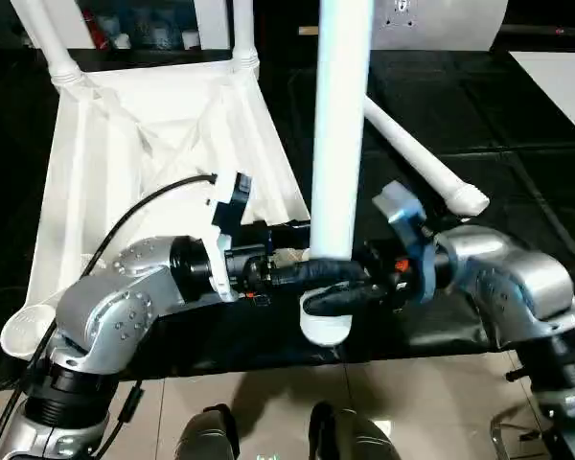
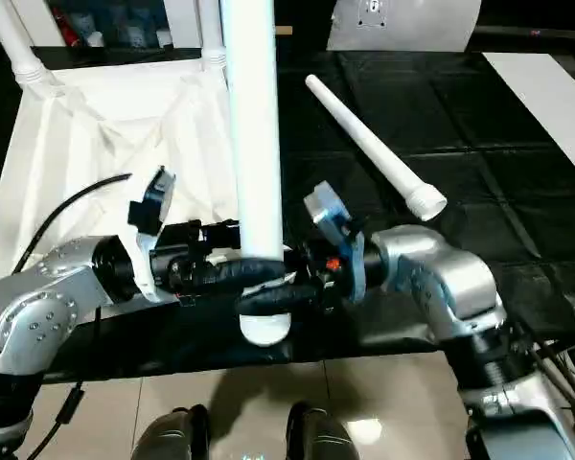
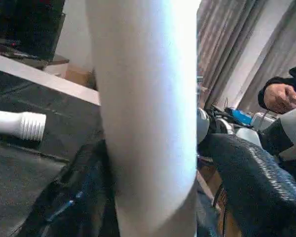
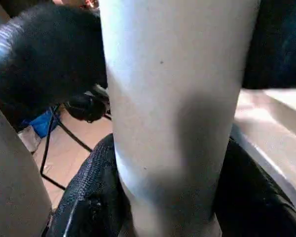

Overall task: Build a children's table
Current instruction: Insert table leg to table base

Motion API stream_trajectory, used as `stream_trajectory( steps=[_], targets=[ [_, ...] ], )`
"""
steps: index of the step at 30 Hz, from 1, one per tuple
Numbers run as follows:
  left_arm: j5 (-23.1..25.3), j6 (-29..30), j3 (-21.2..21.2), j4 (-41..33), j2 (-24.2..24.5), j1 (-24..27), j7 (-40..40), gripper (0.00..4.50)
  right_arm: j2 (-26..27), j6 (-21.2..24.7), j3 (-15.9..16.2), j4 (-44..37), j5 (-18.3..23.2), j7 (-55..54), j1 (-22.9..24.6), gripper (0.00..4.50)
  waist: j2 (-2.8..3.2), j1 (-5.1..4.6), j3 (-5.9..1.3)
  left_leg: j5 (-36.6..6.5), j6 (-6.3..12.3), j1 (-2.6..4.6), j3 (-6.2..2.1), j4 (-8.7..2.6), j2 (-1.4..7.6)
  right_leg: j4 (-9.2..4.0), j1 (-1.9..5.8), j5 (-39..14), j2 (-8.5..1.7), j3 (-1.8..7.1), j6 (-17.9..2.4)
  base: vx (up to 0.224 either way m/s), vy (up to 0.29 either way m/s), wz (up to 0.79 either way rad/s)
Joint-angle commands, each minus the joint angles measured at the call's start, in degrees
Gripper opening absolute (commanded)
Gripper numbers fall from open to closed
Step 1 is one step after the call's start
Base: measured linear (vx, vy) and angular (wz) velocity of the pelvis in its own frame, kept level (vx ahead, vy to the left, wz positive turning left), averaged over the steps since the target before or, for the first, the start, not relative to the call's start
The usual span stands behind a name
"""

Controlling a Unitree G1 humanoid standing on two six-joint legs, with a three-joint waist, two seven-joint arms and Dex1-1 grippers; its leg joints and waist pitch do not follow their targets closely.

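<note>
Silver forearms, black fingers.
Rounded silver forearm shells (image 1: 115,311) dotted with small screws; black cable (image 1: 139,206) looping off the left wrist; blue bracket (image 1: 417,254) and small red part at the right wrist; textured black fingers (image 1: 331,273).

Smooth white plastic leg (image 1: 340,144)

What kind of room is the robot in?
Probably an indoor workroom or lab: a black-covered worktable on a tiled floor, curtains behind, and a seated person's hand nearby.
</note>
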Motion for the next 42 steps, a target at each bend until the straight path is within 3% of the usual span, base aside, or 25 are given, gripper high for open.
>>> stream_trajectory(
  steps=[1, 4, 9, 11, 12, 15, 17, 25, 35, 42],
  targets=[
    [0.16, -0.09, -0.13, -1.88, 0.13, 0.52, -0.14, 3.6, -0.1, -0.97, -0.01, -1.03, -1.0, -0.95, 0.56, 2.0, 0.29, 0.14, -5.62, -8.66, 3.59, 1.34, -1.14, -3.56, 3.08, -4.25, 4.06, -20.65, -5.0, 3.73, -9.71, 0.0, 0.0, 0.0],
    [0.86, -0.69, 0.99, -2.22, 0.35, 2.22, 1.33, 3.9, 1.8, -4.63, -1.36, -0.38, -3.49, -5.46, 1.62, 2.0, 0.09, 0.04, -5.57, -9.1, 3.05, 1.16, -1.1, -3.61, 3.05, -4.21, 4.02, -20.74, -5.07, 3.75, -9.63, 0.0, 0.0, 0.0],
    [4.96, -2.78, 1.42, -3.58, -0.77, 4.43, 7.85, 4.11, 6.31, -11.63, -3.34, 1.34, -7.95, -14.38, 2.02, 2.0, 0.39, -0.22, -5.37, -10.35, 2.26, 1.4, -1.22, -3.78, 3.27, -4.26, 3.71, -21.43, -4.98, 3.73, -9.32, 0.0, 0.0, 0.0],
    [5.36, -2.92, 1.33, -4.12, -1.32, 4.8, 9.01, 4.25, 6.89, -12.18, -3.41, 1.49, -8.35, -15.39, 2.01, 2.0, 0.34, -0.26, -5.35, -10.83, 2.24, 1.49, -1.22, -3.81, 3.16, -4.39, 3.86, -21.86, -5.01, 3.69, -9.11, 0.0, 0.0, 0.0],
    [7.15, -2.56, 1.19, -4.67, -3.22, 5.29, 13.92, 3.94, 8.13, -13.6, -3.66, 1.59, -9.25, -17.88, 2.17, 2.0, 0.41, -0.41, -5.37, -10.73, 2.14, 1.41, -1.19, -3.83, 3.31, -4.22, 3.84, -21.12, -4.94, 3.79, -9.26, 0.0, 0.0, 0.0],
    [12.94, -5.51, -0.08, -5.19, -6.09, 6.58, 20.8, 3.61, 10.95, -16.74, -3.93, 2.39, -11.88, -23.09, 2.61, 2.0, 0.19, -0.39, -5.16, -11.55, 2.23, 1.35, -1.23, -3.85, 3.17, -4.61, 3.82, -22.7, -5.0, 3.75, -8.48, 0.0, 0.0, 0.0],
    [15.02, -6.93, -0.4, -6.01, -8.15, 7.36, 24.3, 3.61, 12.4, -18.09, -4.06, 2.99, -13.14, -25.81, 2.95, 1.99, 0.06, -0.61, -5.09, -11.34, 2.29, 1.22, -1.25, -3.89, 3.11, -4.72, 3.8, -23.05, -5.02, 3.76, -7.75, 0.0, 0.0, 0.0],
    [22.7, -11.62, -1.78, -6.45, -12.69, 8.0, 33.51, 3.61, 14.5, -20.34, -3.94, 3.48, -14.24, -28.28, 4.03, 1.99, -0.01, -1.07, -4.86, -12.13, 3.37, 1.0, -1.36, -3.9, 2.98, -5.05, 3.77, -23.86, -4.94, 3.63, -6.51, 0.0, 0.0, 0.0],
    [28.43, -14.81, -4.38, -4.98, -10.28, 8.06, 33.07, 3.61, 14.38, -21.73, -3.62, 3.76, -14.97, -28.56, 3.97, 1.99, 0.25, -1.12, -4.82, -13.07, 3.33, 1.23, -1.46, -4.01, 3.09, -5.14, 3.46, -24.14, -4.91, 3.6, -6.36, 0.0, 0.0, 0.0],
    [36.32, -19.69, -6.65, -2.28, -5.82, 7.65, 32.64, 3.61, 14.21, -22.03, -3.46, 3.9, -15.22, -28.3, 4.07, 1.99, 0.32, -1.13, -4.89, -12.83, 3.31, 1.3, -1.49, -4.04, 3.19, -4.88, 3.49, -22.59, -5.02, 3.71, -6.97, 0.0, 0.0, 0.0]
  ],
)
